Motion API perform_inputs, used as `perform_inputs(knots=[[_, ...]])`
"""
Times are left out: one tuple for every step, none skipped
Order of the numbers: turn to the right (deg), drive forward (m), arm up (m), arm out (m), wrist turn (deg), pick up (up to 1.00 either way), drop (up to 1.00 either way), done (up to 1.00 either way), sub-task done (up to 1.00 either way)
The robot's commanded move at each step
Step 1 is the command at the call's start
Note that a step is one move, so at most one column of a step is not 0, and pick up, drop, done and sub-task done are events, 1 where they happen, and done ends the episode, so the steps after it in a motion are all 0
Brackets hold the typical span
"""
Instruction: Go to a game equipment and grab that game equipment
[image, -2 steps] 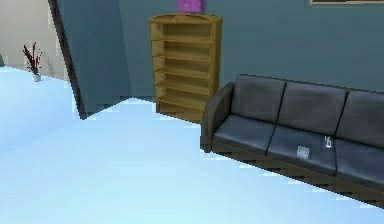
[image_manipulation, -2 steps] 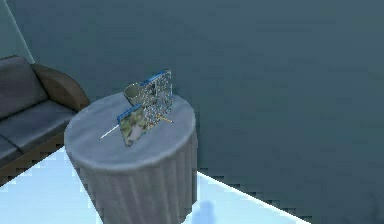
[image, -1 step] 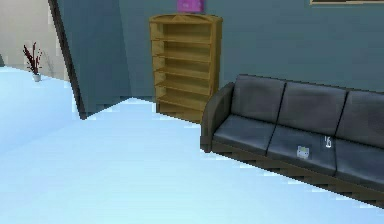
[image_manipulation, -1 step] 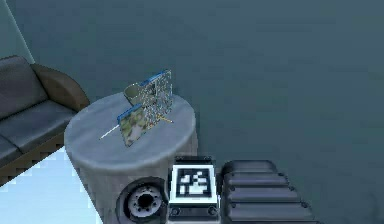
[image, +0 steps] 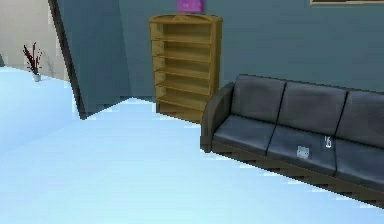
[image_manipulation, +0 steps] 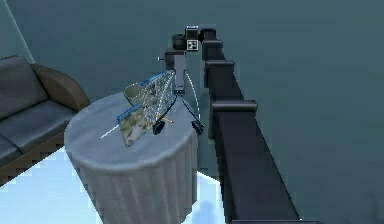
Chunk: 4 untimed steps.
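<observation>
One netted racket (image_manipulation: 152, 96) lay tilted on the near round table (image_manipulation: 100, 152), with the gripper (image_manipulation: 180, 78) at its far side. The approach looked done and the grab unconfirmed. I couldn't tell how the jaws stood or whether they held anything.

A home's living room.
A dark leather sofa (image: 300, 125), a wooden bookshelf (image: 185, 65) against blue walls, and a potted plant (image: 34, 60).
</observation>
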Motion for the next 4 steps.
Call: perform_inputs(knots=[[0.0,0.0,0.0,0.0,45.0,0.0,0.0,0.0,0.0],[0.0,0.0,0.0,0.0,45.0,0.0,0.0,0.0,0.0],[0.0,0.0,0.0,0.0,18.0,0.0,0.0,0.0,0.0],[0.0,0.0,-0.3,0.0,0.0,0.0,0.0,0.0,0.0]])
